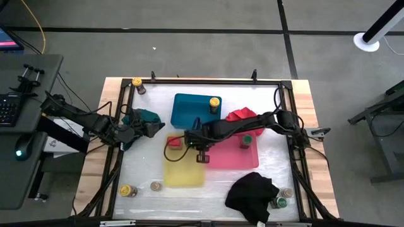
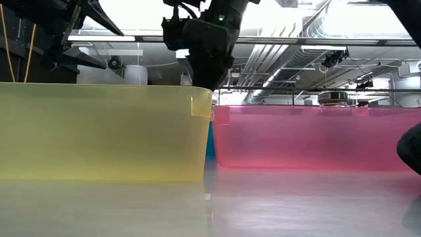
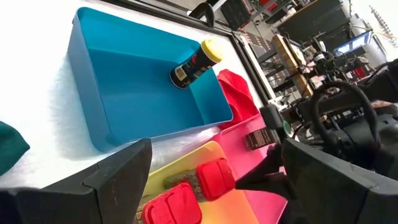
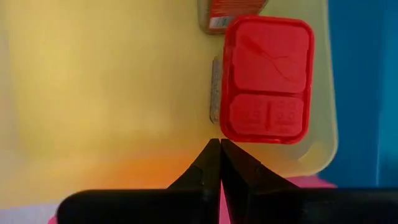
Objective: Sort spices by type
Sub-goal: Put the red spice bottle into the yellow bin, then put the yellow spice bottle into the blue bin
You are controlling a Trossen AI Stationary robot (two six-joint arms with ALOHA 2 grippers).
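Three jars look sorted so far, judging from the high view: a yellow-lid jar point(image 1: 214, 103) in the blue tray point(image 1: 189, 108), a red-lid jar point(image 1: 175, 142) in the yellow tray point(image 1: 184, 173), a green-lid jar point(image 1: 246, 140) in the pink tray point(image 1: 230, 159). Loose on the worktop point(image 1: 208, 192): one yellow-lid jar at the far left corner point(image 1: 137, 83), a yellow-lid point(image 1: 126, 190) and a silver-lid jar point(image 1: 155, 185) near the front left, a silver-lid point(image 1: 287, 192) and a green-lid jar point(image 1: 281, 202) front right beside a black cloth point(image 1: 252, 194). So roughly five left; more may be hidden. Right gripper point(image 1: 202, 156) sits over the seam between yellow and pink trays. Left gripper point(image 1: 153, 128) waits just left of the trays, by a teal cloth point(image 1: 142, 116).

Low view: the yellow and pink tray walls and both arms above them, with a bit of black cloth at the right edge; no jars visible.

Left wrist view: left gripper's fingers point(image 3: 118, 180) are spread wide, holding nothing. Two red lids show in the yellow tray point(image 3: 180, 208), so the sorted count may be four.

Right wrist view: right gripper point(image 4: 220, 152) is fully closed, fingertips together, holding nothing, just short of a red-lid jar point(image 4: 267, 78) lying in the yellow tray's corner.
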